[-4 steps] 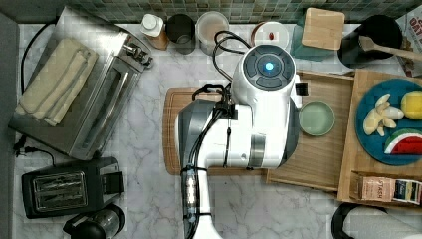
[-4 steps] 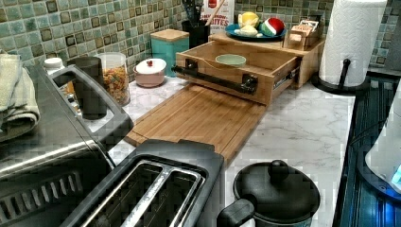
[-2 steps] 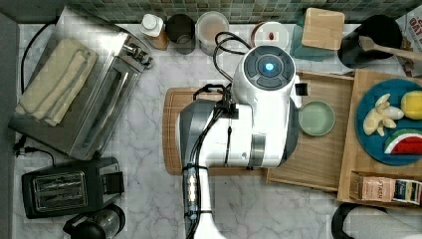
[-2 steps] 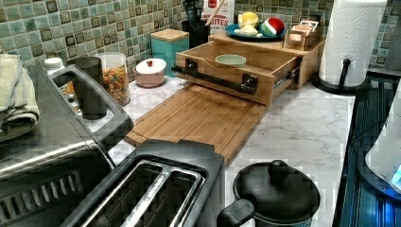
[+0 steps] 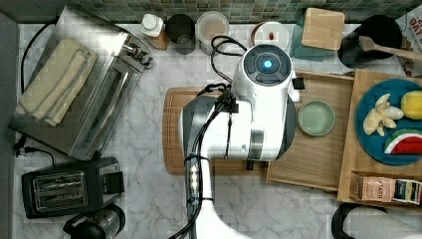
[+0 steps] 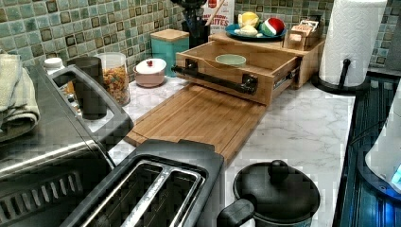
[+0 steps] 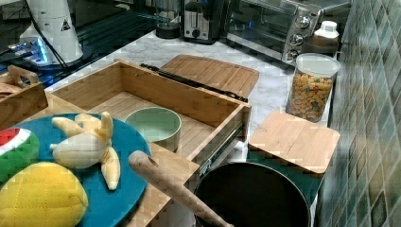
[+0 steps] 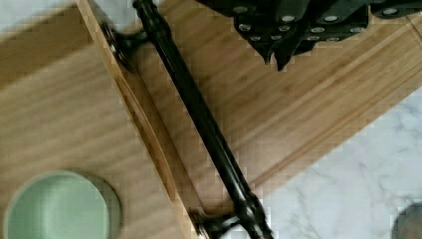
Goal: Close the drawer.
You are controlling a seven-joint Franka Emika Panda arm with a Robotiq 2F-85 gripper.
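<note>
**Drawer open, arm above its handle**

In the top view, the white robot arm (image 5: 249, 124) hangs over the flat grooved wooden cutting board (image 5: 174, 132) and the left end of the shallow light-wood drawer (image 5: 323, 154), which stands pulled out with a pale green bowl (image 5: 316, 118) inside.

In the left view, the drawer (image 6: 265, 66) juts from under the wooden top bearing the blue fruit plate (image 6: 253, 33); its black bar handle (image 6: 213, 79) faces the cutting board (image 6: 198, 116).

In the right view, the drawer (image 7: 118, 82) sits open, the bowl (image 7: 153, 125) at its near end.

In the wrist view, the black gripper (image 8: 278, 57) hovers just beside the handle (image 8: 199, 114), apart from it, fingertips pressed close together.
</note>
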